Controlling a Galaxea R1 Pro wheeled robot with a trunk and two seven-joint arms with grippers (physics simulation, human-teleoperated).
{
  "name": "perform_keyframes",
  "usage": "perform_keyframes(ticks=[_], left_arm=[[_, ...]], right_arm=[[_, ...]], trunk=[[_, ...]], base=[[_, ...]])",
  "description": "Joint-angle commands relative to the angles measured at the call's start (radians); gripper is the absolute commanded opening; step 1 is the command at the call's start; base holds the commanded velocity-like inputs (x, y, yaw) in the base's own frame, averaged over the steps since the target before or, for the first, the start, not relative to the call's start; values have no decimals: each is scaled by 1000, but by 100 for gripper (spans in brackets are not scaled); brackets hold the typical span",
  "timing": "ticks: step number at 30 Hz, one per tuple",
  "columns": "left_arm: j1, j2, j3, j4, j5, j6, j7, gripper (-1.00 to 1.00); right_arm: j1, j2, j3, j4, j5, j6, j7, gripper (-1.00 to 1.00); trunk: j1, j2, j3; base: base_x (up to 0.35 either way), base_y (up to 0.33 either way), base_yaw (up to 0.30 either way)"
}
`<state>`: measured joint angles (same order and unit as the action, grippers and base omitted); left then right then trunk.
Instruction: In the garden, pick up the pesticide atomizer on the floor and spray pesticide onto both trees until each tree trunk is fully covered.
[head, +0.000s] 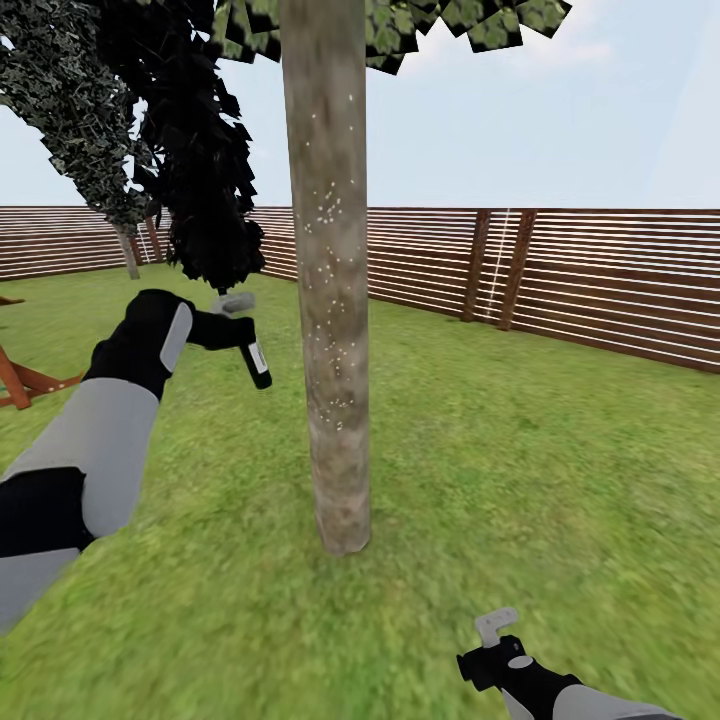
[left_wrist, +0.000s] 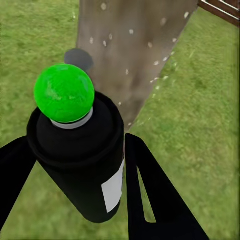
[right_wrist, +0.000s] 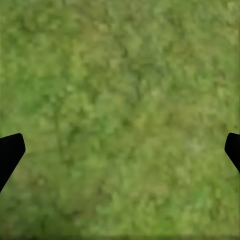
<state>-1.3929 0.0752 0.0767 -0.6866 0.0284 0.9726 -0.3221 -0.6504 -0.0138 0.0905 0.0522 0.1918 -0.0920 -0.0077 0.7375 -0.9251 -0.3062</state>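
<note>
A grey-brown tree trunk (head: 330, 300) rises from the lawn straight ahead, its leafy crown cut off at the top edge. White pesticide specks (head: 325, 210) dot its bark from high up down to about knee height. My left gripper (head: 235, 320) is shut on the pesticide atomizer (head: 255, 365), a small black bottle with a white label, held just left of the trunk and apart from it. In the left wrist view the atomizer (left_wrist: 80, 160) sits between black fingers (left_wrist: 150, 195), its round green tip facing the speckled trunk (left_wrist: 130, 45). My right gripper (head: 495, 640) hangs open low over the grass.
A wooden slat fence (head: 560, 270) runs across the back. A dark conifer (head: 200, 150) stands behind my left arm, and a farther tree trunk (head: 128, 250) stands by the fence at left. Reddish wooden beams (head: 20, 380) lie at the left edge. Lawn (head: 520, 450) spreads to the right.
</note>
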Motion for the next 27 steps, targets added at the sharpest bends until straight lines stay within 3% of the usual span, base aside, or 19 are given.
perform_keyframes(ticks=[1, 10, 13, 16, 20, 21, 22, 23, 27], left_arm=[[-7, 0, 0, 0, 0, 3, 0, -100], [-37, -2, 1, -2, 5, 6, -1, -100], [-56, -2, 2, -2, 36, 6, -1, -100], [-59, -2, 2, 5, 43, 6, -2, -100], [-60, -14, 2, 111, 45, 3, -1, -100], [-60, -20, 2, 125, 44, 3, 0, -100], [-60, -53, 3, 143, 44, 1, 0, -100], [-60, -69, 2, 147, 44, 0, 1, -100], [-60, -105, 0, 110, 43, 2, 5, -100]], right_arm=[[0, 0, 0, 0, 0, 0, 0, 100], [0, 0, 0, 0, 0, 0, 0, 100], [0, 0, 0, 0, 0, 0, 0, 100], [0, 0, 0, 0, 0, 0, 0, 100], [0, 0, 0, 0, 0, 0, 0, 100], [0, 0, 0, 0, 0, 0, 0, 100], [0, 0, 0, 0, 0, 0, 0, 100], [0, 0, 0, 0, 0, 0, 0, 100], [0, 0, 0, 0, 0, 0, 0, 100]], trunk=[[0, 0, 0], [0, 0, 0], [0, 0, 0], [0, 0, 0], [0, 0, 0], [0, 0, 0], [0, 0, 0], [0, 0, 0], [0, 0, 0]], base=[[0, 0, 0], [0, 0, 0], [0, 0, 0], [0, 0, 0], [0, 0, 0], [0, 0, 0], [0, 0, 0], [0, 0, 0], [0, 0, 0]])
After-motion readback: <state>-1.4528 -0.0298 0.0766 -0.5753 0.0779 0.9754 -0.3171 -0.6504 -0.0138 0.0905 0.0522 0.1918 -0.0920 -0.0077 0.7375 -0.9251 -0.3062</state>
